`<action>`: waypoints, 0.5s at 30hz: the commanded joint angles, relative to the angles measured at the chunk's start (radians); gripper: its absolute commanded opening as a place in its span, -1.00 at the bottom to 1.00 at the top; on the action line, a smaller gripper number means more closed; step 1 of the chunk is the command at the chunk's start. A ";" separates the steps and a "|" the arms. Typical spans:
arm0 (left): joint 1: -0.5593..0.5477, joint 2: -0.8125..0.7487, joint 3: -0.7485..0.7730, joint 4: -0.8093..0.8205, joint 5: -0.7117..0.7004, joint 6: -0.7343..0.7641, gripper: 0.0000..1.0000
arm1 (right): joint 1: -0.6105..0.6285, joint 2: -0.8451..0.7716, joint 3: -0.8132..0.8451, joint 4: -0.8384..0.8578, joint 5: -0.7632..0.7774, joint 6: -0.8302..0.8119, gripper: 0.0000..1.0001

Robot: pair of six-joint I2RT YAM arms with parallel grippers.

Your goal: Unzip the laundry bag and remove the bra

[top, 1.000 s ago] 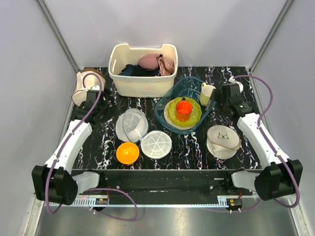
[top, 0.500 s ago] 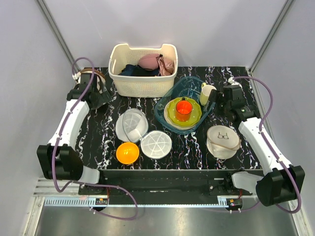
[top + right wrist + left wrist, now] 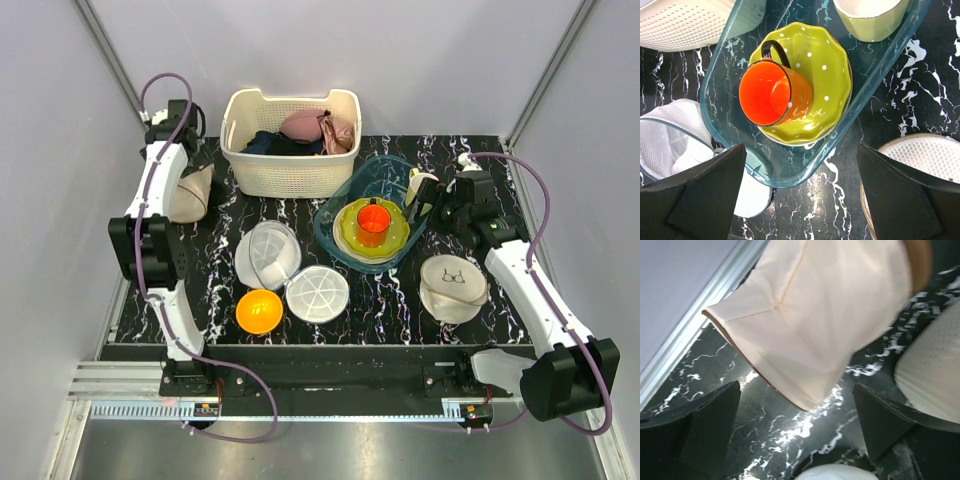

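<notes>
Black marble table [image 3: 400,300], grey walls [image 3: 420,60]

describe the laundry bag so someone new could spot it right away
Find the white basket at the back of the table. Just left of it, in the far left corner, lies the laundry bag. It is plain cream-beige fabric with brown trim, unlike the white mesh domes and the bra-printed white bag.

laundry bag [image 3: 810,315]: matt smooth cloth noted | desk [image 3: 785,432]: glossy black marbling | tray [image 3: 875,95]: clear, glossy | basket [image 3: 290,172]: perforated matt plastic
</notes>
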 commanded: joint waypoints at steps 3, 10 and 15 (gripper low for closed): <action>0.006 0.128 0.061 -0.056 -0.129 0.024 0.56 | 0.002 0.019 0.000 0.073 -0.061 0.004 0.99; 0.006 -0.069 -0.025 -0.073 -0.132 0.072 -1.00 | 0.004 0.060 0.020 0.061 -0.085 -0.003 0.99; 0.004 -0.359 -0.348 0.020 -0.022 0.204 -1.00 | 0.004 0.057 0.010 0.095 -0.110 0.004 1.00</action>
